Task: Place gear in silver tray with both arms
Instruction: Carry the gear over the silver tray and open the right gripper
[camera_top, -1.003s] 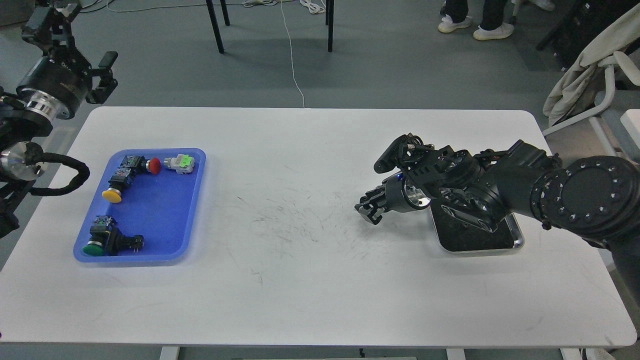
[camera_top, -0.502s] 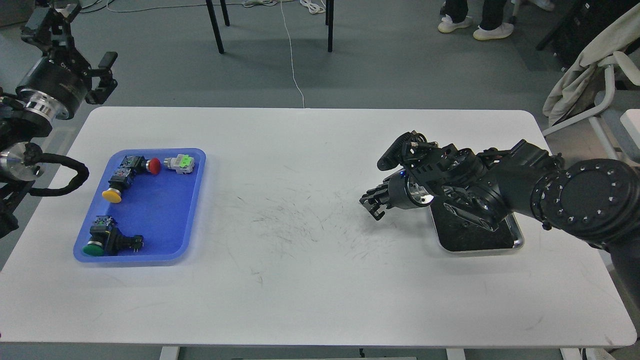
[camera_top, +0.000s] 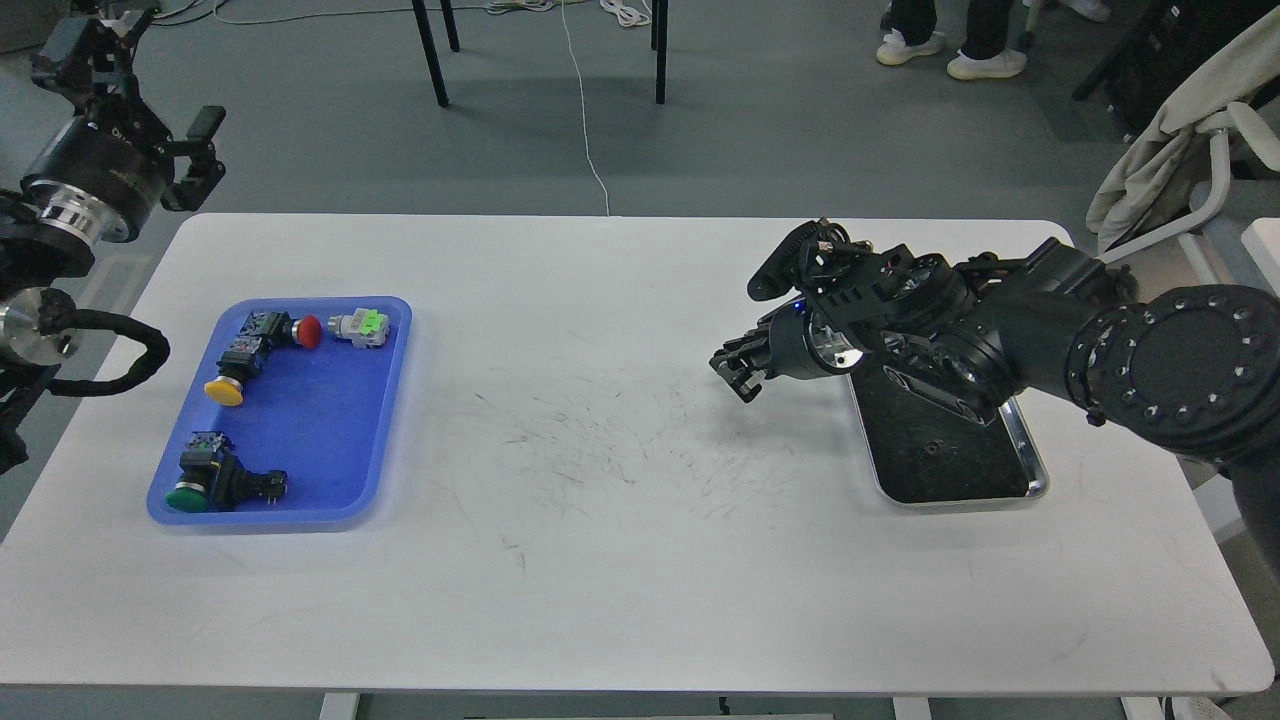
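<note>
The silver tray (camera_top: 1035, 478) lies at the right of the white table, its dark scuffed floor partly covered by my right arm. My right gripper (camera_top: 737, 372) hangs just left of the tray's far left corner, above the table, pointing left and down. It is dark and small, so I cannot tell its fingers apart, and nothing shows in it. My left gripper (camera_top: 140, 85) is raised beyond the table's far left corner, open and empty. Several push-button switches lie in the blue tray (camera_top: 300, 512) at the left: red (camera_top: 309, 331), yellow (camera_top: 224, 390), green (camera_top: 187, 494) and one light green (camera_top: 364, 326).
The white table (camera_top: 600, 560) is scuffed in its middle. A small dark speck (camera_top: 935, 448) sits on the silver tray's floor. Chair legs, a cable and a person's feet are on the floor beyond the table. A white chair with cloth stands at the far right.
My right arm has lifted and drawn toward the far side, uncovering more of the silver tray's floor. My left gripper has drifted slightly left.
</note>
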